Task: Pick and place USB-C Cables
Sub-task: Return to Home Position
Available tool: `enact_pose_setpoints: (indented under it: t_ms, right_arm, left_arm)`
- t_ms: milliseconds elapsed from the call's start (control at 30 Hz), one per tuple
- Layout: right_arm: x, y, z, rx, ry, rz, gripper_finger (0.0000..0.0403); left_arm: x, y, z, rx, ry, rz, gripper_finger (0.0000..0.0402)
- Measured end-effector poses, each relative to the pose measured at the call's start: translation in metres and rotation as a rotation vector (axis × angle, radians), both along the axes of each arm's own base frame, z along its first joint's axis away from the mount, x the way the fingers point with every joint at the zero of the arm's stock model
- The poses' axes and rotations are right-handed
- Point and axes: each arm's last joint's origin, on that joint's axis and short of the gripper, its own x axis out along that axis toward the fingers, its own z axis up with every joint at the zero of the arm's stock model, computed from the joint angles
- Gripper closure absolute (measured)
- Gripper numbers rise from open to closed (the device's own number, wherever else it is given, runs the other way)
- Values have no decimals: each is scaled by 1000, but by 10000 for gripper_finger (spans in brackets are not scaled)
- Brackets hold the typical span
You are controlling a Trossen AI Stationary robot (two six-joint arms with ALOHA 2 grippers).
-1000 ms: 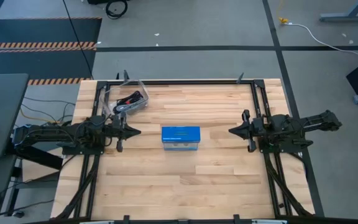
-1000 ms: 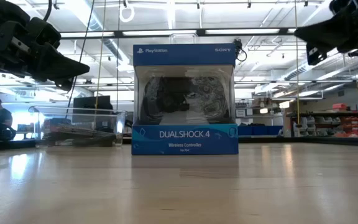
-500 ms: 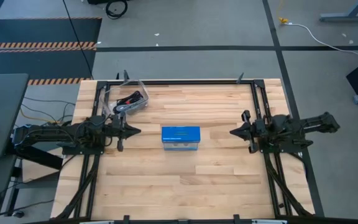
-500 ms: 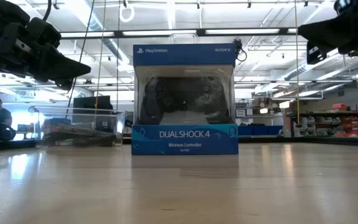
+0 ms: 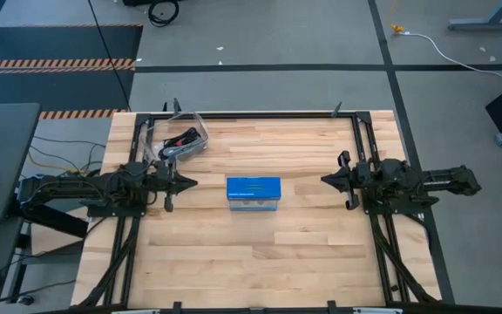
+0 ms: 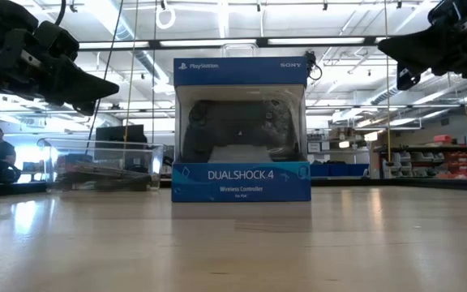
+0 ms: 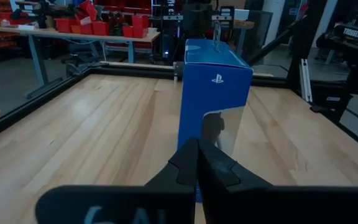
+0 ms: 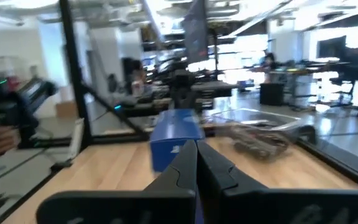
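The USB-C cables (image 5: 181,141) lie heaped in the clear tub (image 6: 120,152) at the far left of the worktop (image 5: 260,253). The left tool (image 5: 190,183) and right tool (image 5: 325,181) hover clenched and empty on either side of the blue box (image 5: 253,193), apart from it.

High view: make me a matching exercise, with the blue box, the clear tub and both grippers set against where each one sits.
1 blue box
2 clear tub
3 left gripper
4 right gripper

A shut, right of the box
B middle of the table
C far left corner of the table, USB-C cables inside
D shut, left of the box

Pairs: 1-B, 2-C, 3-D, 4-A
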Motion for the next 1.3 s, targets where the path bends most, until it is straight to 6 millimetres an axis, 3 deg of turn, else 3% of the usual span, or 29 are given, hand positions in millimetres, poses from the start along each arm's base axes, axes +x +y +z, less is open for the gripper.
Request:
enact_pose_setpoints:
  t_ms: [167,1300]
  right_arm:
    - [0,-2,2,34,-21,-73,391]
    - [0,-2,2,68,-21,-67,387]
  left_arm:
    - [0,0,0,-4,-1,0,393]
    - [0,0,0,-5,0,0,386]
